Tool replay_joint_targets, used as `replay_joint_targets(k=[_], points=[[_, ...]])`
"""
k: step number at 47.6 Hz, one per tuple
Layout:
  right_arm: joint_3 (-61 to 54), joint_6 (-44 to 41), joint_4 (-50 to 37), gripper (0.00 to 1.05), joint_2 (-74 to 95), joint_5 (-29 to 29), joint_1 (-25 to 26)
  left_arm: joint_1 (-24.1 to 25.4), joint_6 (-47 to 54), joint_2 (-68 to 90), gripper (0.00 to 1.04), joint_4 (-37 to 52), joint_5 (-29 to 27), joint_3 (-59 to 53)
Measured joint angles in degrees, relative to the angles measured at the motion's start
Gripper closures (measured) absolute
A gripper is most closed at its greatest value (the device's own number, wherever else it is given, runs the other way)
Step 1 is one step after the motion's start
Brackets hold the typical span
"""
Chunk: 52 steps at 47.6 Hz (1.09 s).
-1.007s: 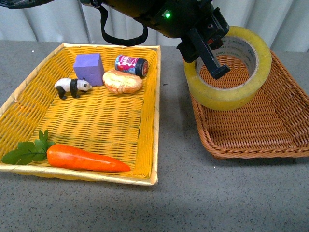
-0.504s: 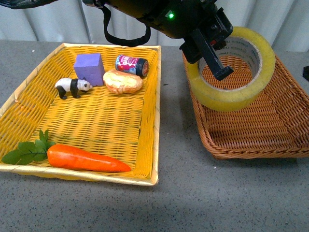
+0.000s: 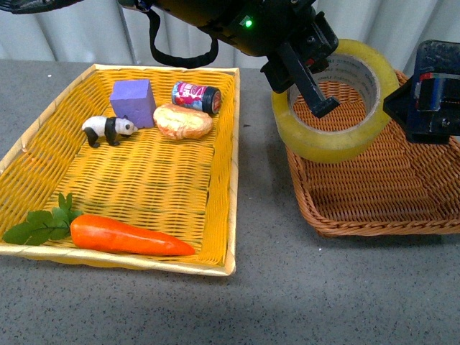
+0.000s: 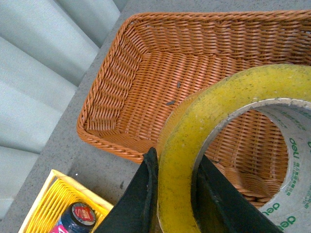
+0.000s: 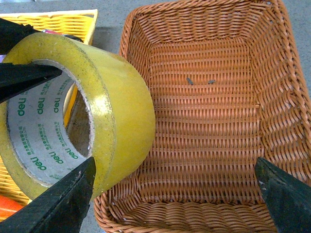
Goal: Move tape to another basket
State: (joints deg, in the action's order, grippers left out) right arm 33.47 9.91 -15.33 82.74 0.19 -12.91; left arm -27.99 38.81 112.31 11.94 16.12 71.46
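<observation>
Over the left rim of the brown basket (image 3: 374,224), on the side nearest the yellow tray (image 3: 234,180), the tape (image 3: 338,144) hangs tilted in the air. The left gripper (image 4: 176,199) is clamped on the roll's wall, one finger inside the white core and one against the yellow outside. Part of the roll sits above the rim rather than the woven floor, so I'd say letting go now is risky: it could catch the braid and tip out onto the table between the two containers.

Better to carry it toward the basket's middle, bring it low and level it out, then part the fingers, since a roll dropped on edge is likely to wander. The right gripper (image 5: 175,167) hovers above the same basket with its jaws spread wide and nothing in them, one finger close beside the tape. It looks near enough to bump, so the left arm wants a path that keeps clear of it.
</observation>
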Motion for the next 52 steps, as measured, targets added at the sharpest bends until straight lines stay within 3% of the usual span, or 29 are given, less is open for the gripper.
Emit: replay_joint_targets(k=[32,48,52], points=[[5.25,1.51,-1.18,0.09,7.19,-1.36,-0.17,0.0,0.0,0.17,0.88,0.0,0.72,0.0],[6.93,3.23,2.64,0.64,7.5,-2.56,-1.36,-0.26,0.0,0.2,0.88,0.0,0.63,0.0],[7.1,3.96,2.95,0.73,7.67,-2.03,-1.51,-0.33,-0.28,0.24,0.88,0.0,0.37,0.0]])
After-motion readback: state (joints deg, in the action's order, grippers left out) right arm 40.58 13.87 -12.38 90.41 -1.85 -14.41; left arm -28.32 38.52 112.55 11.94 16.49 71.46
